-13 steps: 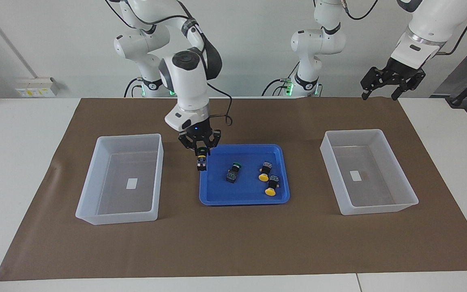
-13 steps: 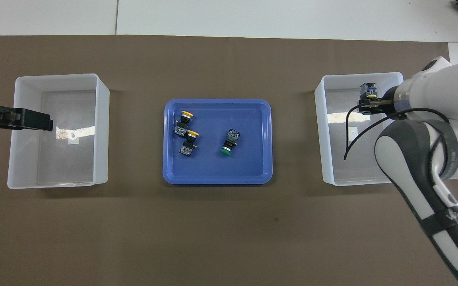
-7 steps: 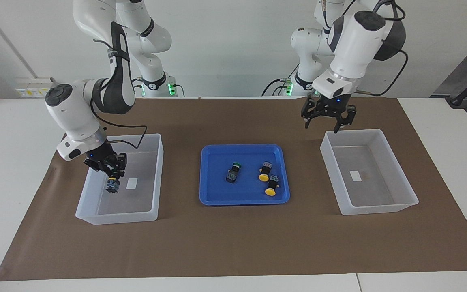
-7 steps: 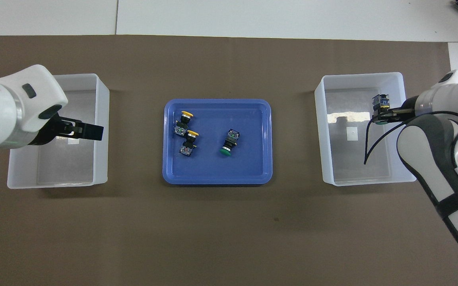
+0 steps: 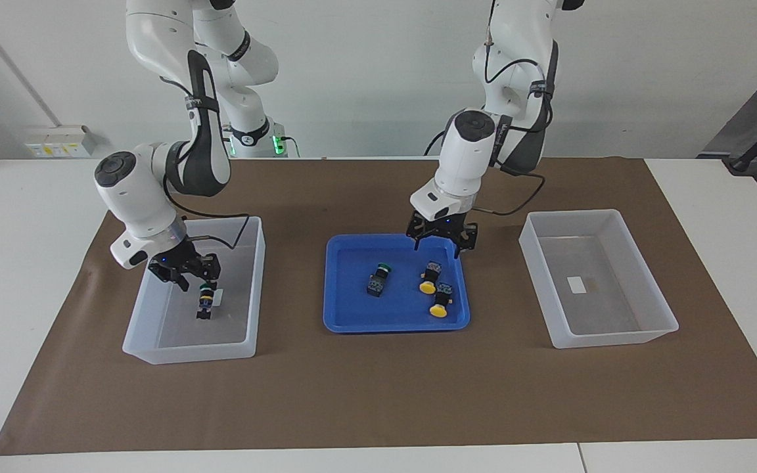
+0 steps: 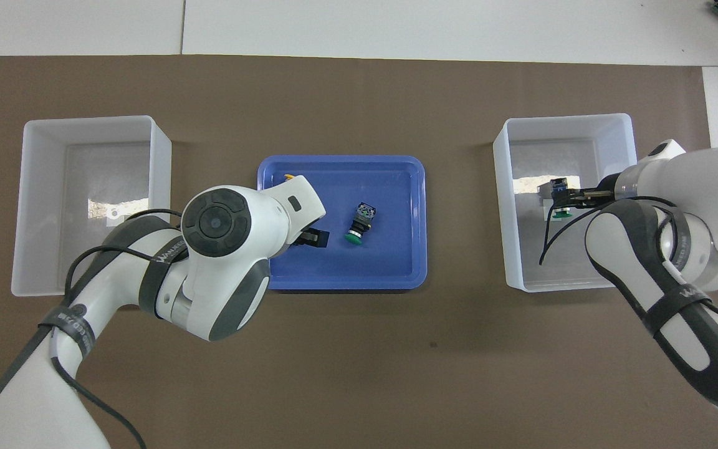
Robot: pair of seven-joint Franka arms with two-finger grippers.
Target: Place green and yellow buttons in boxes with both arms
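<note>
1. Green-capped button now sits inside the box at the right arm's end, just below the right hand; half a second ago that hand gripped it higher over the same box, and now its fingers stand spread, apart from the button
2. Left hand has swung from over the rim of the box at the left arm's end to over the blue tray's edge nearer the robots; it hangs open above the yellow buttons, holding nothing
3. Three buttons lie unmoved in the tray: a second green button and two yellow buttons
4. Dropped button seems to lie on its side, green cap toward the robots, though whether it has fully settled on the box floor is hard to tell
5. Tray's green button lies on its side, long axis slanted, cap toward the robots; both yellow ones lie on their sides, caps pointing away from the robots
6. Buttons have black blocky bodies; green caps are small and round, yellow ones wider mushroom shapes
7. Boxes are translucent white plastic, rectangular, tall-sided, each with a white label; the tray is shallow glossy blue with rounded corners, all on a matte brown mat over the white surface
</note>
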